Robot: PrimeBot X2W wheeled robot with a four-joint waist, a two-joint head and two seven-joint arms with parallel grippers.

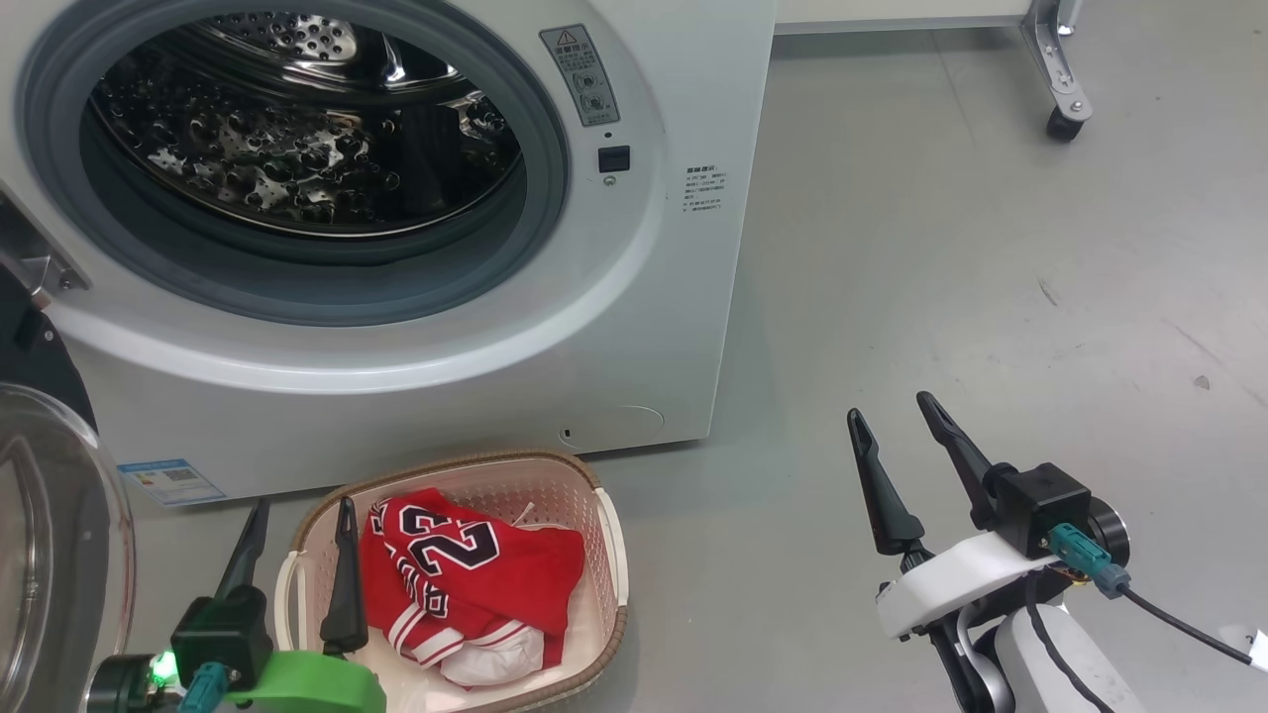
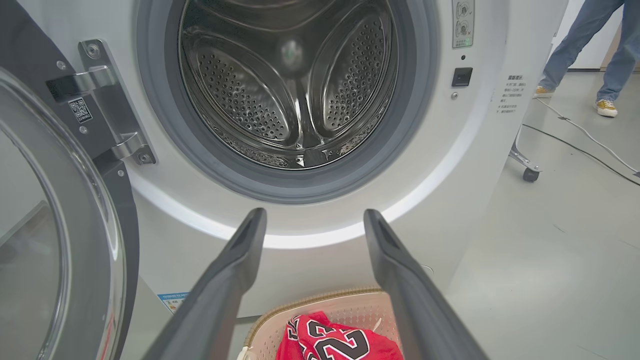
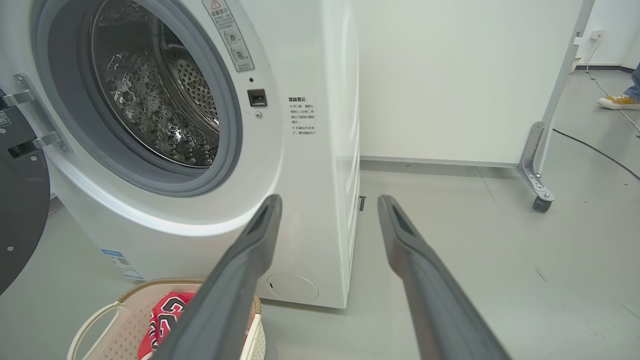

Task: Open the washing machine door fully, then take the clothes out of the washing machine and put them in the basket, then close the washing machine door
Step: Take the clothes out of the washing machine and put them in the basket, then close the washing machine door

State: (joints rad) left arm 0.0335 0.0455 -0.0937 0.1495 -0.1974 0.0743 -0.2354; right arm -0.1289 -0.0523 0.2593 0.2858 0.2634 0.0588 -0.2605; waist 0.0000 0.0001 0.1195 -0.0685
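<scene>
In front of the washing machine [image 1: 634, 327], the clothes [image 1: 475, 574] lie heaped in the basket [image 1: 606, 535] on the floor [image 1: 892, 248]. The washing machine door [image 1: 59, 555] stands open at the left. The left gripper [image 1: 304, 507], by the basket, and the right gripper [image 1: 890, 408] both gape empty.

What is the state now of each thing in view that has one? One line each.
washing machine door: open, swung left.
washing machine: drum empty.
clothes: lying in the basket.
basket: on the floor, holding the clothes.
left gripper: open, empty.
right gripper: open, empty.
</scene>
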